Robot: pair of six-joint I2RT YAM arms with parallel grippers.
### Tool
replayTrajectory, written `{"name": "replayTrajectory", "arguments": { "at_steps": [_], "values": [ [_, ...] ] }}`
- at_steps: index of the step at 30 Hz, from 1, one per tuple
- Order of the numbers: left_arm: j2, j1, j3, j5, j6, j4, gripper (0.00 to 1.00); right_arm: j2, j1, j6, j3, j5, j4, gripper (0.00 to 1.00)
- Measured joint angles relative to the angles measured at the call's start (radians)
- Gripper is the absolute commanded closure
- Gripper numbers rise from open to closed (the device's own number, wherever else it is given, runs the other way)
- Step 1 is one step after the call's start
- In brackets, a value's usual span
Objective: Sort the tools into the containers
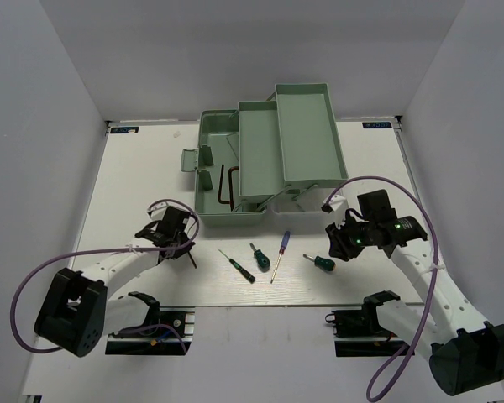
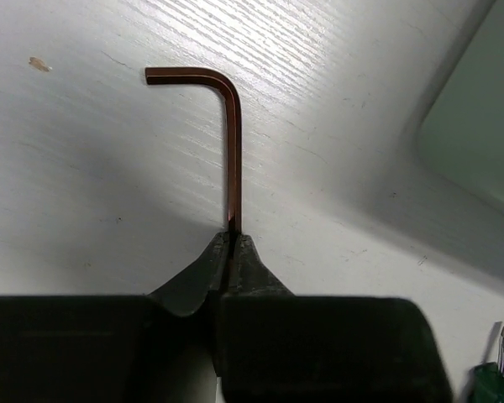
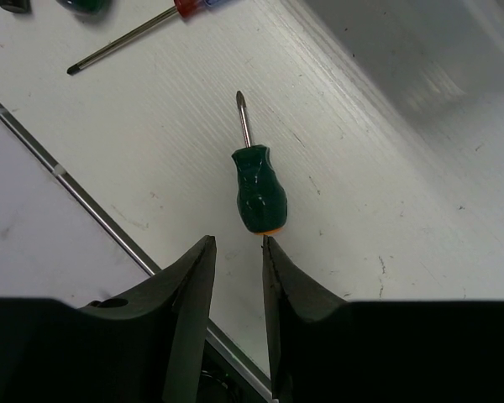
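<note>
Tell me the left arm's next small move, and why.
Probably lift straight up: the left gripper is shut on the long end of the hex key, which sits low over the table, and other hex keys lie in the toolbox.

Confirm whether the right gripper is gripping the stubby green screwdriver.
No. The right gripper stands open, the stubby screwdriver lying free beyond its fingertips.

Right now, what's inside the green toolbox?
Dark hex keys lie in the toolbox's open bottom compartment. The fold-out trays cover its right part, so anything beneath them is hidden.
</note>
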Motion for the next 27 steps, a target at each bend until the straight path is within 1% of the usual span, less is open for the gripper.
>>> {"name": "replayTrajectory", "arguments": {
  "at_steps": [1, 2, 6, 8, 18, 19, 24, 27],
  "values": [
    [0.009, 0.0, 0.007, 0.002, 0.004, -0.005, 0.85, 0.0, 0.0, 0.0, 0.0, 0.0, 0.0, 0.65],
    [0.02, 0.0, 0.015, 0.003, 0.006, -0.012, 0.79, 0.0, -0.001, 0.002, 0.0, 0.0, 0.0, 0.65],
    [0.096, 0.0, 0.076, 0.008, 0.028, -0.04, 0.69, 0.0, -0.006, 0.006, 0.0, -0.003, 0.0, 0.65],
    [0.121, 0.0, 0.095, 0.012, 0.04, -0.041, 0.67, -0.003, -0.007, 0.009, 0.0, -0.003, 0.0, 0.63],
    [0.14, 0.0, 0.102, 0.02, 0.064, -0.041, 0.67, -0.018, -0.018, 0.017, 0.0, -0.003, 0.0, 0.63],
    [0.143, 0.0, 0.103, 0.02, 0.065, -0.041, 0.7, -0.018, -0.019, 0.017, 0.0, -0.003, 0.0, 0.63],
    [0.155, 0.0, 0.11, 0.02, 0.069, -0.039, 0.7, -0.019, -0.021, 0.02, 0.0, -0.003, 0.001, 0.63],
    [0.161, 0.0, 0.113, 0.021, 0.069, -0.035, 0.83, -0.019, -0.027, 0.021, 0.0, -0.003, 0.001, 0.63]
  ]
}}
